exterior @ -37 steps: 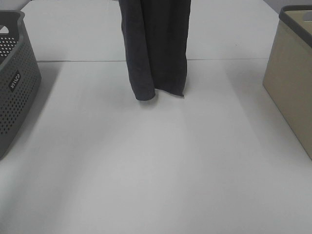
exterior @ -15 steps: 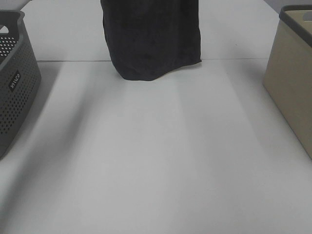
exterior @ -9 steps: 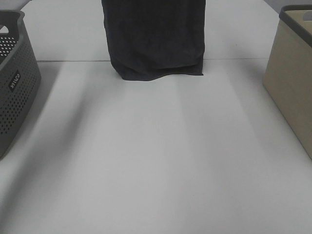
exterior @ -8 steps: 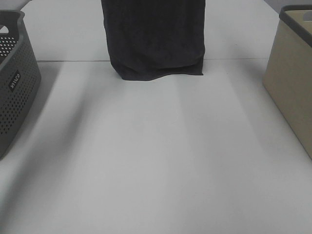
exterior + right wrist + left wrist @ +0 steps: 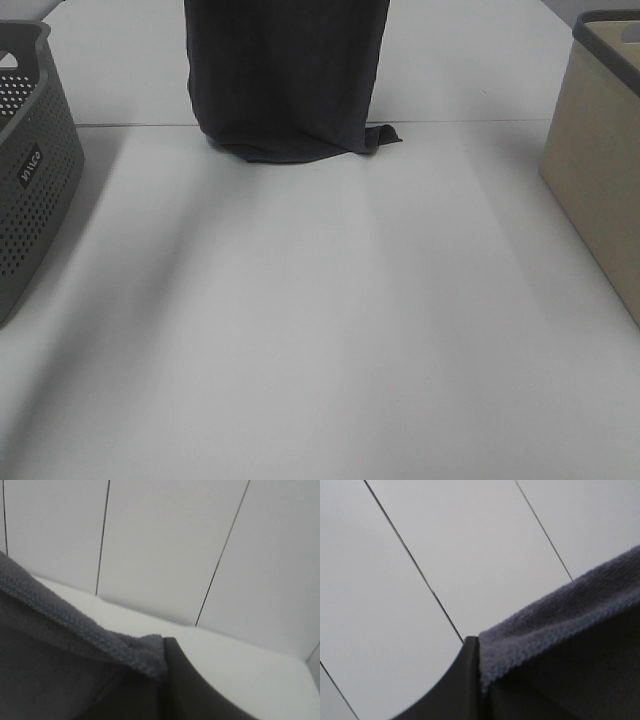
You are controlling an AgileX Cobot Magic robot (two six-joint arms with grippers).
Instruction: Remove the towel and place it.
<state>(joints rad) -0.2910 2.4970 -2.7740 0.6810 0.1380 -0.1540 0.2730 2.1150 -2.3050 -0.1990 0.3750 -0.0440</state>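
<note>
Soft dark cloth on a smooth white table, with matt plastic either side.
The towel is charcoal terry cloth, plush and nubbly, its stitched hem ribbed up close. The table under it is smooth, white and faintly sheened. Left of the towel is a grey perforated plastic basket, matt; right of the towel, a smooth matt beige bin with a darker rim.

Left hand, right hand: smooth, curved, matte-black fingers.

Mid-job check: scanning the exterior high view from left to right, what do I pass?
grey perforated basket → dark towel, hanging with its lower edge on the table → beige bin
</note>
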